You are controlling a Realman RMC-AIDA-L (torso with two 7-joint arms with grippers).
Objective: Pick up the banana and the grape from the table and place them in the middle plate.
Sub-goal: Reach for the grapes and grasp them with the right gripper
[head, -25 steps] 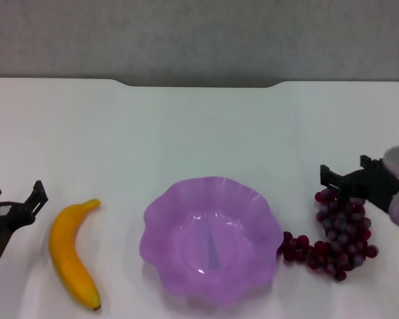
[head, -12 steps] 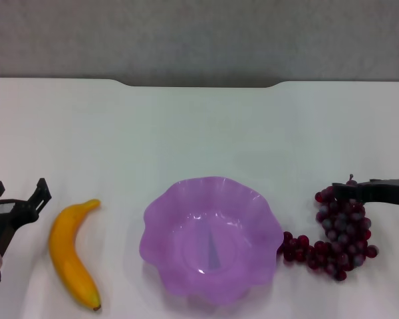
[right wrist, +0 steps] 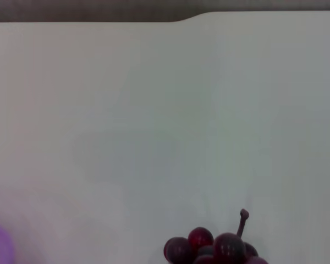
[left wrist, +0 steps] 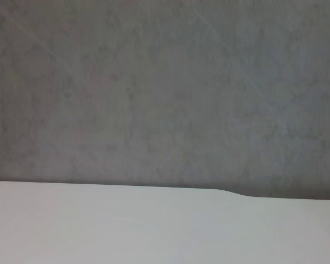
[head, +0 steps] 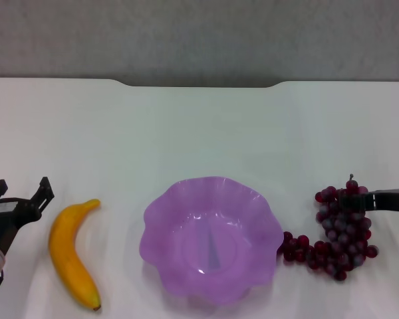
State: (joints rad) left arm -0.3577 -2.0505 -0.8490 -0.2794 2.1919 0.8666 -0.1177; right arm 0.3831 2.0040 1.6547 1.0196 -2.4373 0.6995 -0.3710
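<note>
Plate (head: 263, 199): I see it empty.
Banana (head: 69, 256): left of plate.
Left gripper (head: 18, 197): open, beside banana.
Right gripper (head: 359, 199): over the grape (head: 342, 232); I can't tell its state.

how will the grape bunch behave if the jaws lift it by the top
The grape is a loose cluster with a tail of berries trailing toward the middle plate, so it will probably sag and swing. Its round berries look smooth, so a pinch may slip. The thin stem looks a fragile hold.

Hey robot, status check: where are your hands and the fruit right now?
Left gripper open beside banana, not touching. Right gripper over grape, jaws unclear. Both fruits on table; middle plate empty. Nothing in the way.
</note>
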